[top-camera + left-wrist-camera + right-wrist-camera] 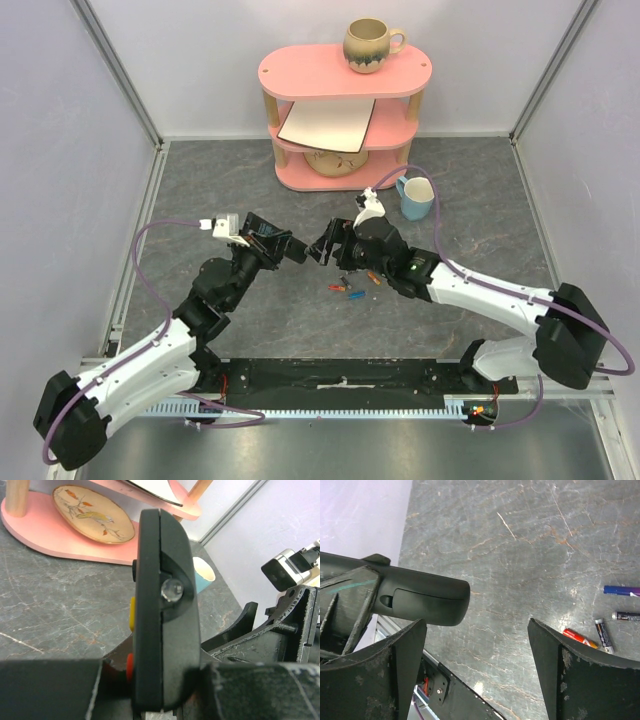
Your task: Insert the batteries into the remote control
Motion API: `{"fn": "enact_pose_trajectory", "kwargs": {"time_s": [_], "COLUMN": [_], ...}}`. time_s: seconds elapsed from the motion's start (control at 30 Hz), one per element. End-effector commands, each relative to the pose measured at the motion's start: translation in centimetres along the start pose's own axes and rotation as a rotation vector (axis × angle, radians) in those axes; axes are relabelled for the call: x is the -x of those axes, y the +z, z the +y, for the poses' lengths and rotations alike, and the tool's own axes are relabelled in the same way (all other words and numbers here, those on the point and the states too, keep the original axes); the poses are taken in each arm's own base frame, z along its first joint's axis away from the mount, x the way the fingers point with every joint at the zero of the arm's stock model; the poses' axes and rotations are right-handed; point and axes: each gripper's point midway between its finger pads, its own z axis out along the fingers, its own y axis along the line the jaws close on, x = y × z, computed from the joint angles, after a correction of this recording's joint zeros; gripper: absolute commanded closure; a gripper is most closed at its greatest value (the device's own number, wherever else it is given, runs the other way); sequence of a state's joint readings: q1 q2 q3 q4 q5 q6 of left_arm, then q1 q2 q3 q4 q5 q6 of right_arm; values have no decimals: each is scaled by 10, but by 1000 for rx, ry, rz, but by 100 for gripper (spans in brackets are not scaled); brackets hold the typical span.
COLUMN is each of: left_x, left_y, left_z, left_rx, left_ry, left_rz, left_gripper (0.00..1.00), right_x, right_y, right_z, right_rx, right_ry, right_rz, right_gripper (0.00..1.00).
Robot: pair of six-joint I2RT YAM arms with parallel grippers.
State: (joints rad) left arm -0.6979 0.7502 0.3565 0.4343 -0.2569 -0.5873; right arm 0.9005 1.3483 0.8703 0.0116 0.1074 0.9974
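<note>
My left gripper (161,692) is shut on the remote control (162,605), a slim black bar seen end-on and standing on edge, with yellow and red buttons on its left face. In the right wrist view the remote's rounded end (422,596) juts in from the left, just above the left fingertip (405,645). My right gripper (477,637) is open with only table between its fingers. Several batteries lie on the table to its right: a blue one (620,590), a dark one (603,635) and a red-orange one (580,638). From above, both grippers meet mid-table (312,250), with the batteries (348,291) just in front.
A pink shelf unit (340,75) stands at the back with a brown mug (370,45) on top, a white board and a painted plate (92,515) inside. A light blue mug (418,197) stands right of it. Walls close in both sides.
</note>
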Motion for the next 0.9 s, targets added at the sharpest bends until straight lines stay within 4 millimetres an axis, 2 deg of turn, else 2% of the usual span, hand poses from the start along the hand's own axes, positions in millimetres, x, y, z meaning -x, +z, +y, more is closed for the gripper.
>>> {"fn": "enact_pose_trajectory", "kwargs": {"time_s": [0.0,0.17,0.27,0.3,0.37,0.57,0.7,0.87], "left_x": [30,28,25,22,20,14,10,9], "left_y": [-3,-8,-10,-9,-10,-9,-8,-10], "left_z": [-31,-44,-54,-55,-59,-65,-69,-72], "left_rx": [-125,-199,-253,-258,-284,-334,-370,-397], "left_ry": [-90,-157,-204,-234,-259,-256,-243,-207], "left_rz": [-94,-74,-32,-11,27,86,105,101], "left_gripper": [98,98,98,98,98,98,98,98], "right_x": [23,11,10,12,13,19,20,17], "right_y": [-16,-24,-33,-39,-48,-62,-61,-53], "right_z": [28,28,30,40,44,47,54,49], "right_rx": [93,141,193,254,294,305,316,284], "right_ry": [-33,-77,-78,-79,-92,-128,-124,-130], "right_rz": [-57,-12,-39,-44,-61,-76,-60,-43], "right_gripper": [10,9,8,7,7,6,6,8]}}
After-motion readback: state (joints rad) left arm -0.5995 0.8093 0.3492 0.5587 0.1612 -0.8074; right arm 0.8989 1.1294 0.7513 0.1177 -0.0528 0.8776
